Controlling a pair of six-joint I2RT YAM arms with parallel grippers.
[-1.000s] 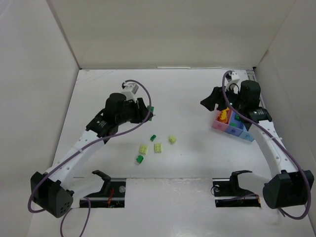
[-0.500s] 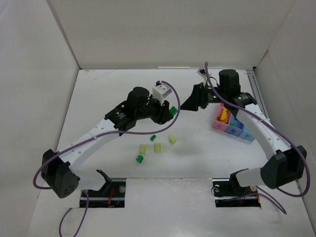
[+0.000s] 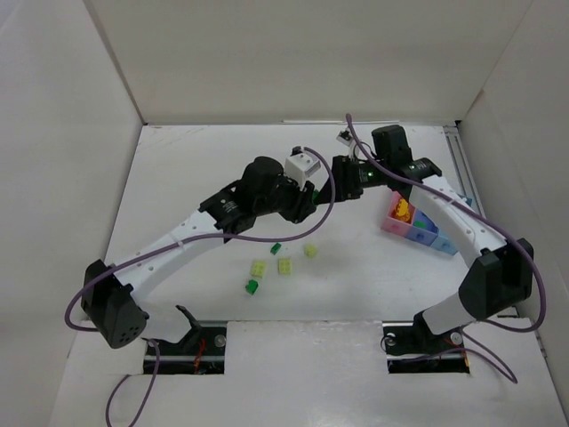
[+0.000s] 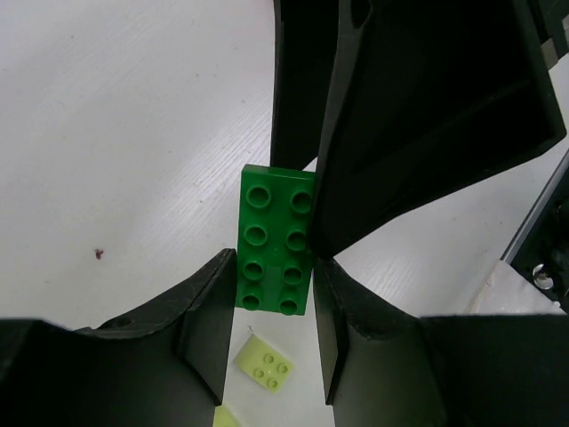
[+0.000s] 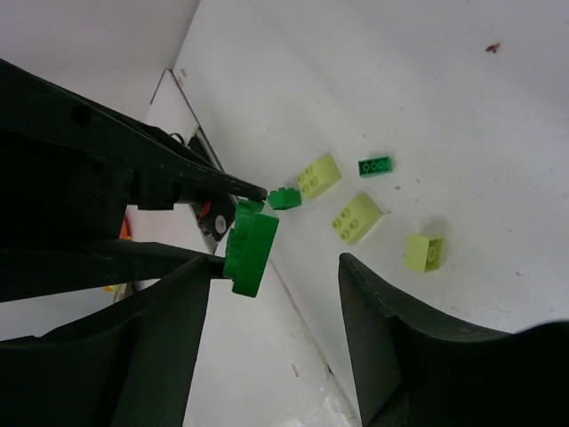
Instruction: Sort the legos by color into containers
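Dark-green brick (image 4: 276, 213) is clamped by the left gripper (image 4: 273, 276), seemingly for handover to the spread right gripper (image 5: 274, 267).

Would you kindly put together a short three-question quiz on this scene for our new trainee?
1. True or false: the left gripper holds a dark green brick.
2. How many pale yellow-green bricks lie loose on the table? A two, B three, C five.
3. Which colour bin holds the orange-yellow pieces?
Key: 1 true; 2 B; 3 the pink bin.
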